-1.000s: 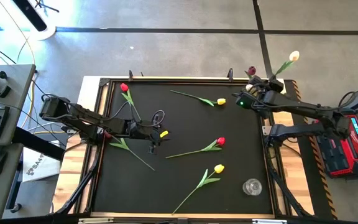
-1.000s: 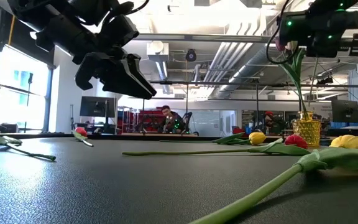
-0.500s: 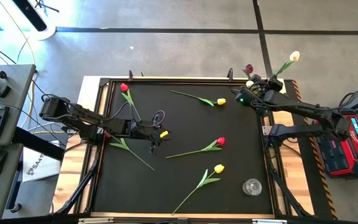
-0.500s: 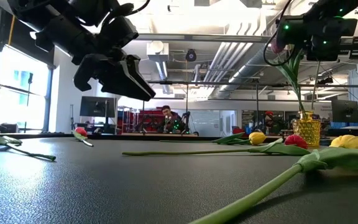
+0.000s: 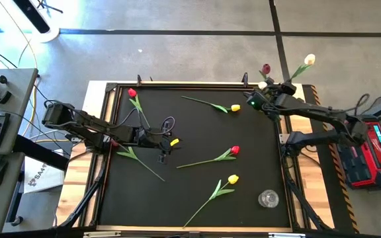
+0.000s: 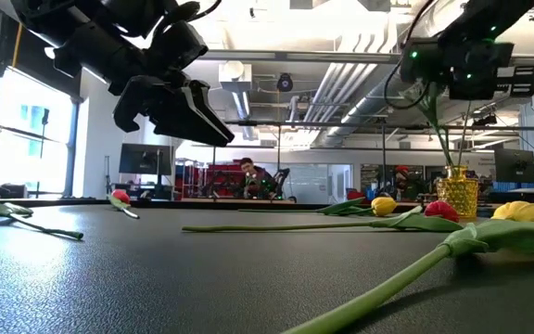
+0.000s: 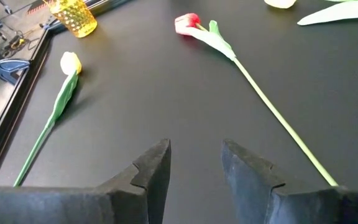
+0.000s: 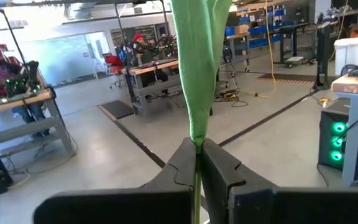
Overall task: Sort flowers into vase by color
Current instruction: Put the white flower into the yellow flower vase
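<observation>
We are holding a cream tulip (image 5: 309,61) by its stem, right gripper (image 8: 199,163) fingers pinched on it near the table's far right corner; we should keep it upright. Left gripper (image 7: 194,163) is hovering half-spread, empty, over the mat.

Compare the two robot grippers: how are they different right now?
The left gripper hangs over the left part of the black table, fingers apart, holding nothing. The right gripper is raised near the table's far right corner, shut on a thin green flower stem. The left gripper points at the mat; the right gripper faces the room. Both have dark two-finger jaws.
</observation>
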